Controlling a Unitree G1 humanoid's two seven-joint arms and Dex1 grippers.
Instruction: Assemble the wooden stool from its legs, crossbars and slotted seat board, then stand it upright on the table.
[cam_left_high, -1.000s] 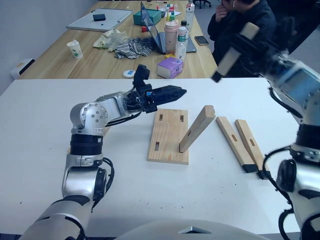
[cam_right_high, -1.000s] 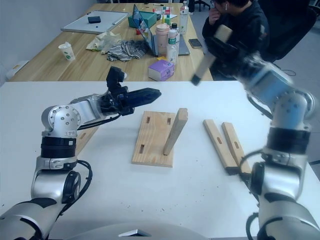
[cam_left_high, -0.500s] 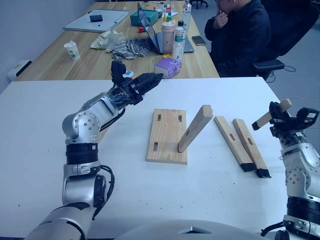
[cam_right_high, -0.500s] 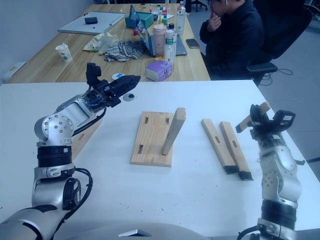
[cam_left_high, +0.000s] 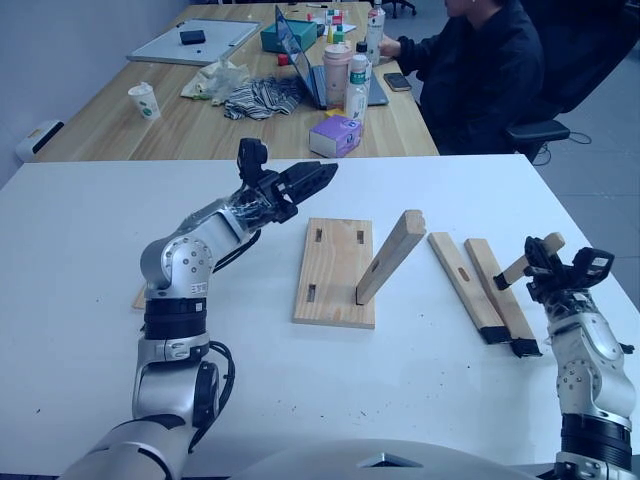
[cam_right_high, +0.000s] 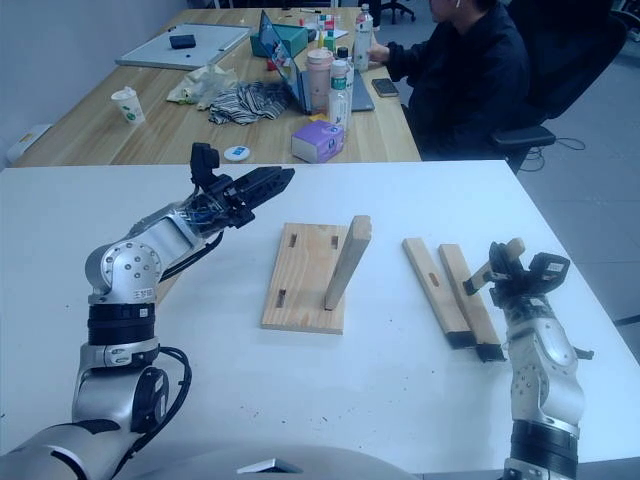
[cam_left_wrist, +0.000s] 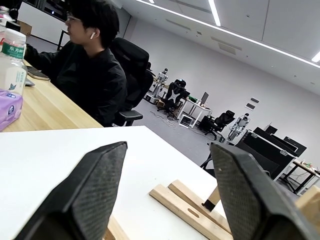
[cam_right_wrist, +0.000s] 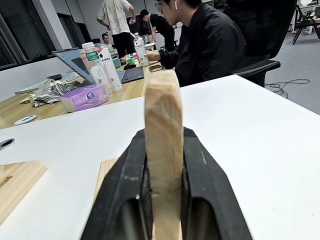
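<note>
The seat board (cam_left_high: 335, 270) lay flat near the middle of the white table (cam_left_high: 80, 260). Its long side ran away from us toward the far edge, tipped just a little. We saw two slots at its far end and one at the near left corner. A leg (cam_left_high: 392, 256) stood in the near right corner of the board. It was not straight up. It leaned over, with its top end pointing up and to the right.

Just to the right of the board, two more long pieces (cam_left_high: 462, 280) (cam_left_high: 498, 288) lay flat, side by side. They pointed from far left to near right, and their dark ends were closest to us.

Past them, near the right edge of the table, the right gripper (cam_right_wrist: 163, 137) was squeezed tight on a wooden stick (cam_right_wrist: 162, 95), one finger on each side. The stick pointed up and out past the fingers.

The left gripper (cam_left_high: 325, 175) hung in the air above the table, just past the far left corner of the board. It pointed to the right, and its fingers were partly open with nothing between them.

A small bit of wood (cam_left_high: 139, 297) peeked out beside the left arm.

Behind our table stood a long wooden table (cam_left_high: 100, 125) with a laptop (cam_left_high: 305, 50), a purple box (cam_left_high: 336, 134) and a paper cup (cam_left_high: 148, 98) on it.
</note>
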